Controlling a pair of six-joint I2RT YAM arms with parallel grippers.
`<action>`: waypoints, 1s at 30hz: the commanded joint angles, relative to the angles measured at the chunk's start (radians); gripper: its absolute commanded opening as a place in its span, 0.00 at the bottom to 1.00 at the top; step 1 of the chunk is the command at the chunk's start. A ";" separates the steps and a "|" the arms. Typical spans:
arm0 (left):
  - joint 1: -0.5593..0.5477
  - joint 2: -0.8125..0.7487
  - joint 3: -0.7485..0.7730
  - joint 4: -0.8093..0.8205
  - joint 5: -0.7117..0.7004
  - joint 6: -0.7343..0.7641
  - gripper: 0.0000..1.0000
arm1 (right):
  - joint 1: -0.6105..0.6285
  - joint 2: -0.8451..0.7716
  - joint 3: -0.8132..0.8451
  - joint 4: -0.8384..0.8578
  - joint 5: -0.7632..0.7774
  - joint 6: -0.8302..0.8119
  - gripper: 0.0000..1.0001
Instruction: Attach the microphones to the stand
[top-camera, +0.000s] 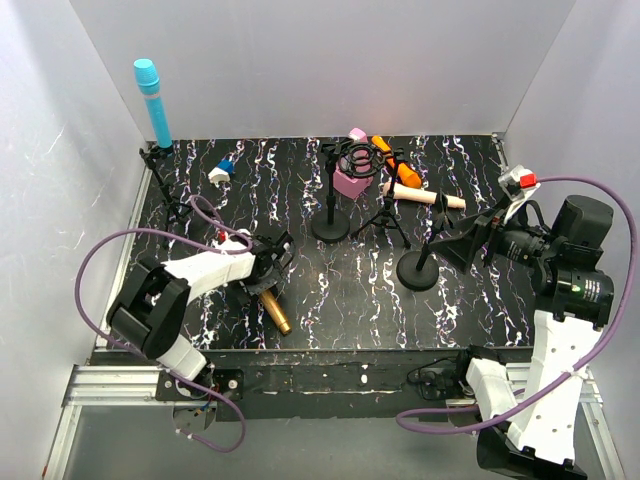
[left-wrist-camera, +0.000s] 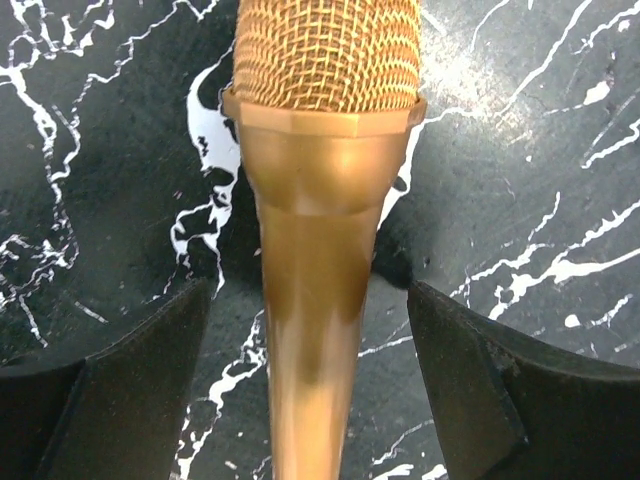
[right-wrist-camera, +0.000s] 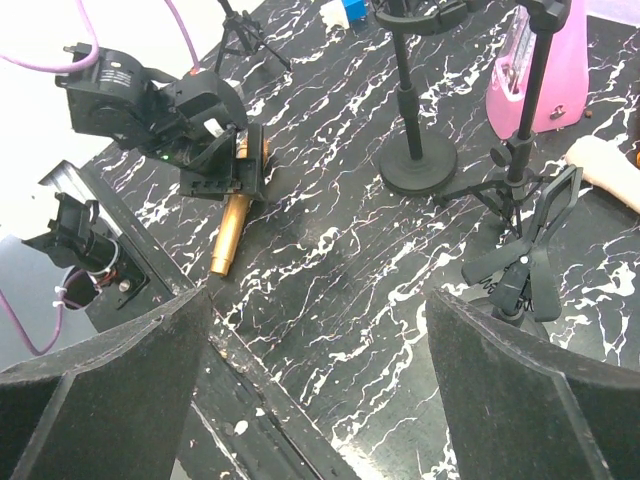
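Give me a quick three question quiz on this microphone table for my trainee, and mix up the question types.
1. True or false: the cyan-blue microphone stands upright in a tripod stand.
2. Multiple choice: what lies between the open fingers of the left gripper? A, a green microphone. B, the gold microphone. C, a silver microphone.
3. Short answer: how many microphones are in no stand?

Key
1. True.
2. B. The fingers sit on either side of it, with a gap on each side.
3. Three: the gold microphone, the orange microphone and the pale pink-beige microphone.
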 joint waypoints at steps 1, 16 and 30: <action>-0.001 0.043 0.012 0.054 -0.035 -0.023 0.76 | 0.002 -0.010 -0.006 0.044 -0.018 0.006 0.93; -0.001 -0.110 -0.058 0.141 0.002 0.107 0.08 | 0.002 -0.010 0.014 0.010 -0.030 -0.034 0.93; -0.022 -0.589 0.064 0.508 0.510 0.677 0.00 | 0.005 0.079 0.156 -0.080 -0.168 -0.081 0.94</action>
